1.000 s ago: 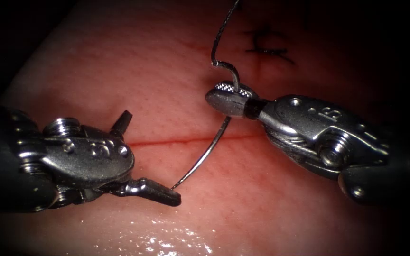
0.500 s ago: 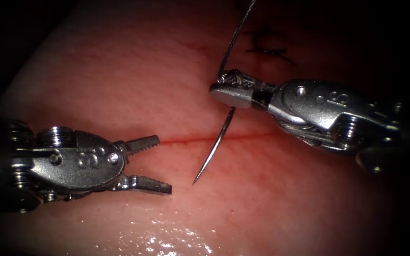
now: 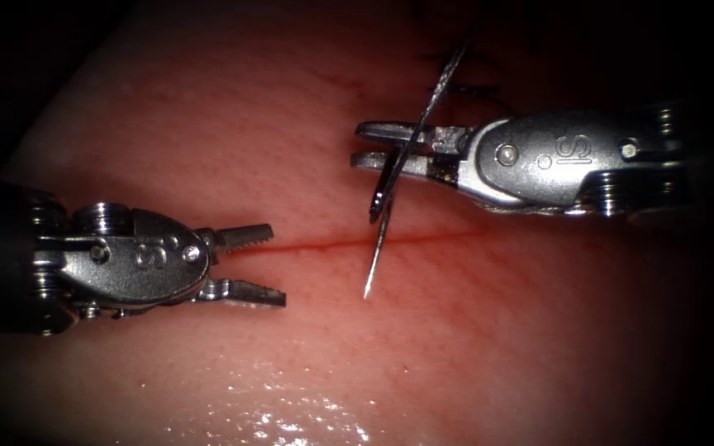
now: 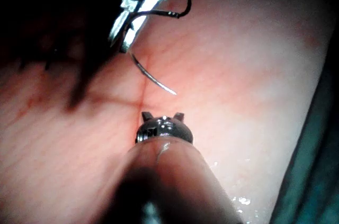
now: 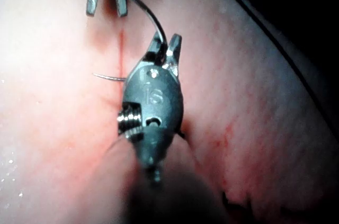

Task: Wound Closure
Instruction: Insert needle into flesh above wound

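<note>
Needle [image 3: 380, 227] over cut [image 3: 324, 244], between grippers.

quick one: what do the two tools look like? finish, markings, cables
Both are bright bare metal. The left tool has two short toothed jaws on a rounded clevis stamped "S" with small dots, stacked pulley discs behind, then a dark shaft. The right tool has flat jaws, the same stamped "S" clevis with round pins, and braided drive cable along its underside.

The pale pink, finely dimpled pork tissue [image 3: 208, 132] bore a thin red line of a cut [image 3: 316, 244]. The slim curved steel needle [image 3: 378, 239] gleamed silver-grey, its thread [image 3: 448, 70] dark. Both polished steel tools, left [image 3: 254, 264] and right [image 3: 373, 144], shone silver with ridged inner faces.
</note>
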You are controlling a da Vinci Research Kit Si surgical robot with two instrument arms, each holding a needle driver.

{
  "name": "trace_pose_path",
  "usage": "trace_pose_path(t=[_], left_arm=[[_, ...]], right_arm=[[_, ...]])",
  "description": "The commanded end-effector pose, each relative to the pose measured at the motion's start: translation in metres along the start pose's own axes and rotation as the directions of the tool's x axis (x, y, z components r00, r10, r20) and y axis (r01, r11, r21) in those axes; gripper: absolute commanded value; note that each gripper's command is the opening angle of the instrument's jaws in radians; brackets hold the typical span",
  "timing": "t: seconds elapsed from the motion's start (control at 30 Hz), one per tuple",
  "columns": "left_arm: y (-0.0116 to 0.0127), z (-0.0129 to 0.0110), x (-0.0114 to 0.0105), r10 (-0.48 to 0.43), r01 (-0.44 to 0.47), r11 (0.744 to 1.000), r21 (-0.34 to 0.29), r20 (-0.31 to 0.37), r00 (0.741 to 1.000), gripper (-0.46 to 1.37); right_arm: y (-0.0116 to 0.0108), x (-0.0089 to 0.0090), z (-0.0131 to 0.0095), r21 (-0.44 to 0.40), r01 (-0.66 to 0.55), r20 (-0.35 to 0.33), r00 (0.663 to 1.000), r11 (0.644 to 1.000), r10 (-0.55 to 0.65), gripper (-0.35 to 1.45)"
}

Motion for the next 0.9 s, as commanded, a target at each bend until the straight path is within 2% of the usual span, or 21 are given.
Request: trace_pose_path(t=[0.03, 0.17, 0.3, 0.37, 0.6, 0.9], left_arm=[[0.0001, 0.0002, -0.0003, 0.0, 0.0, 1.0, -0.002, 0.008, 1.0, 0.06], [0.0001, 0.0005, -0.0008, -0.018, 0.017, 1.0, 0.005, 0.035, 0.999, 0.02], [-0.0001, 0.0009, -0.0015, -0.041, 0.036, 0.998, 0.06, 0.075, 0.996, -0.06], [-0.0003, 0.0011, -0.0017, -0.048, 0.043, 0.997, 0.064, 0.077, 0.996, -0.09], [-0.0009, 0.0018, -0.003, -0.087, 0.077, 0.993, 0.09, 0.113, 0.99, -0.35], [-0.0012, 0.0032, -0.0046, -0.098, 0.077, 0.989, 0.124, 0.17, 0.981, -0.34]], right_arm=[[0.0002, 0.0, 0.0003, 0.004, 0.023, -0.012, 1.0, 1.0, -0.023, -0.35], [0.0003, -0.0001, 0.001, 0.018, 0.06, -0.027, 0.998, 0.998, -0.06, -0.35], [0.0004, -0.0003, 0.0019, 0.035, 0.12, -0.05, 0.992, 0.992, -0.118, -0.35], [0.0004, -0.0004, 0.0022, 0.041, 0.143, -0.059, 0.988, 0.989, -0.141, -0.35], [0.0002, -0.0014, 0.0037, 0.059, 0.221, -0.093, 0.972, 0.973, -0.216, -0.35], [0.0004, -0.0018, 0.0048, 0.02, 0.295, -0.146, 0.946, 0.955, -0.289, -0.35]])
